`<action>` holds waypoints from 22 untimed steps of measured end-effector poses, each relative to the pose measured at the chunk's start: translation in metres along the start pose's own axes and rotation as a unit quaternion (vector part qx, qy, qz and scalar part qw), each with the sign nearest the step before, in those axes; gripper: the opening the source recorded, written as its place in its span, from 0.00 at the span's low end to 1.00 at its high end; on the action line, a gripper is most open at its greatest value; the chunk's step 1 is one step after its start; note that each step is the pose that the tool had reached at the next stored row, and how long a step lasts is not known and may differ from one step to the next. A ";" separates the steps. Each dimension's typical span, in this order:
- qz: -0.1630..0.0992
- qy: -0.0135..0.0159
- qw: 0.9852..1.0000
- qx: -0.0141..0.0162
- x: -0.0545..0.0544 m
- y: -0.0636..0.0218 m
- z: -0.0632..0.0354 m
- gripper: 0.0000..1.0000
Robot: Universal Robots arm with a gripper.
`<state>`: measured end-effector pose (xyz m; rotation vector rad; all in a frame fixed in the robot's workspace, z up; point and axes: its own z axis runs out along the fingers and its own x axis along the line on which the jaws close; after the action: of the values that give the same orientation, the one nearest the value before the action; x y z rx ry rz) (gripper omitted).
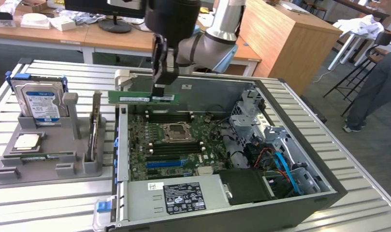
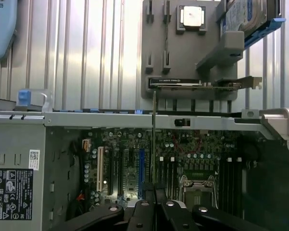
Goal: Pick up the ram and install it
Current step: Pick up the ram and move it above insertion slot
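Observation:
The ram (image 1: 143,98), a long narrow green stick with a pale label, hangs level above the far left side of the open computer case (image 1: 324,186). My gripper (image 1: 158,93) is shut on its upper edge, towards the stick's right end. In the wrist view the ram (image 2: 154,139) appears edge-on as a thin dark line rising from between the black fingers (image 2: 143,209), over the motherboard (image 2: 192,159). Below it lie the dark memory slots (image 1: 171,117) beside the CPU socket (image 1: 175,130).
A grey parts holder (image 1: 47,162) on the exterior view's left carries a hard drive (image 1: 42,104), a silver-topped CPU chip (image 1: 27,141) and an upright expansion card (image 1: 93,130). The slatted metal table (image 1: 40,200) surrounds the case. A person (image 1: 376,87) stands at the far right.

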<state>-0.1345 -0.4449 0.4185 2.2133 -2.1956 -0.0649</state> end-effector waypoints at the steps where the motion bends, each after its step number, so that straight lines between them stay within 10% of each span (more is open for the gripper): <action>1: 0.000 0.000 1.000 0.000 0.000 -0.0028 -0.0001 0.12; 22: 0.000 0.000 1.000 0.000 0.001 -0.0732 -0.0032 0.12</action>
<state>-0.0612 -0.4449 0.4184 2.2133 -2.1956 -0.0650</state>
